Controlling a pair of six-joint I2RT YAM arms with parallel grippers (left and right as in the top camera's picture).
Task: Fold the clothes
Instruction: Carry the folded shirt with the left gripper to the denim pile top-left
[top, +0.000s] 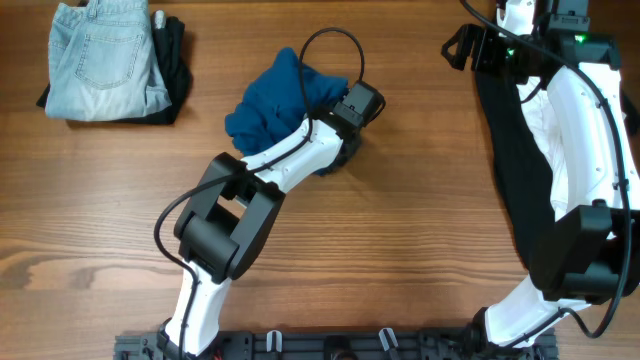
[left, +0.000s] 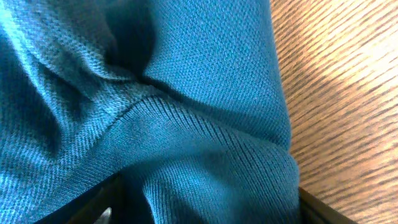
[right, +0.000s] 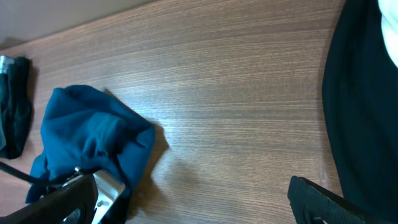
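Blue shirt (top: 268, 103) lay bunched toward the desk's far edge under my wide-spread left gripper (left: 202, 213), right gripper (right: 186, 202) gaped empty; pinching one hem looked best.

The widest open stretch of the tabletop (top: 420, 220) lies in the middle, between the bunched blue shirt (top: 270, 105) and the long black garment (top: 505, 170) along the right side. Nothing lies on the wood there. The front edge is bare as well. The left arm (top: 285, 160) slants from the front up to the shirt and bars a straight path from left to centre. The right arm (top: 590, 130) hangs over the black garment. Folded jeans (top: 100, 55) on a black piece (top: 178, 65) fill the far left corner, with a bare gap before the shirt. Blue cloth packs the space between the spread fingers of the left hand (left: 205, 208).
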